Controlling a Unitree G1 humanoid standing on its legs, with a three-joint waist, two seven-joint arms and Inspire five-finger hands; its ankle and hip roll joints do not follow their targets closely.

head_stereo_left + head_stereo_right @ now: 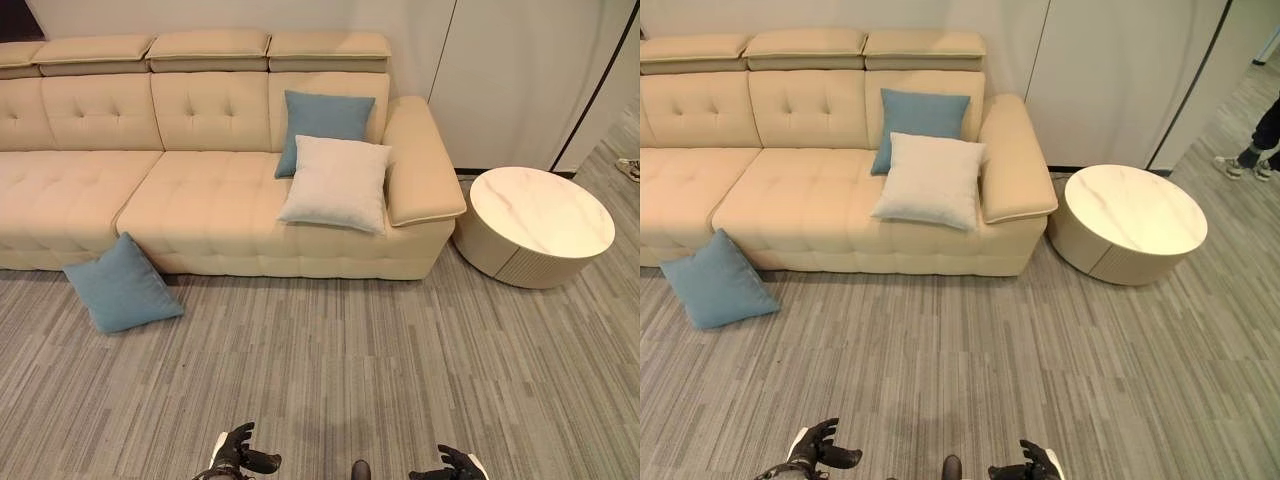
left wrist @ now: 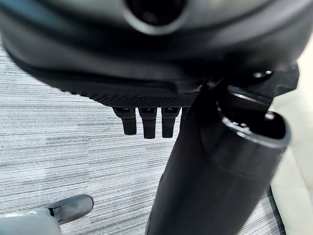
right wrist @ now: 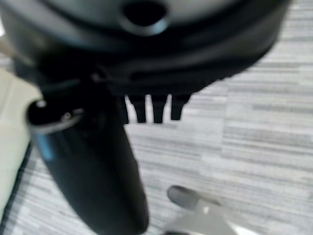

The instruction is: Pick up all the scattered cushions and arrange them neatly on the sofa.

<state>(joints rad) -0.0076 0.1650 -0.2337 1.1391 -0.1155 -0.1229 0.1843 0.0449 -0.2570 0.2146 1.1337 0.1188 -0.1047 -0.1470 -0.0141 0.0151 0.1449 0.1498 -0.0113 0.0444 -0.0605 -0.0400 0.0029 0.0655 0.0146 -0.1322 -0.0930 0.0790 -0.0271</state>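
Observation:
A blue cushion (image 1: 122,284) lies on the grey floor, leaning against the front of the beige sofa (image 1: 200,205). On the sofa's right seat, a second blue cushion (image 1: 325,118) stands against the backrest. A white cushion (image 1: 338,182) leans in front of it, beside the armrest. My left hand (image 1: 238,450) and right hand (image 1: 455,466) hang low at the near edge of the eye views, far from every cushion. Both are open and hold nothing. The left wrist view has its straight fingers (image 2: 146,125) over bare floor, and the right wrist view has its fingers (image 3: 154,111) the same way.
A round white-topped side table (image 1: 540,222) stands right of the sofa's armrest. A person's legs and shoes (image 1: 1255,150) show at the far right. Striped grey carpet (image 1: 350,340) stretches between me and the sofa. White wall panels stand behind the table.

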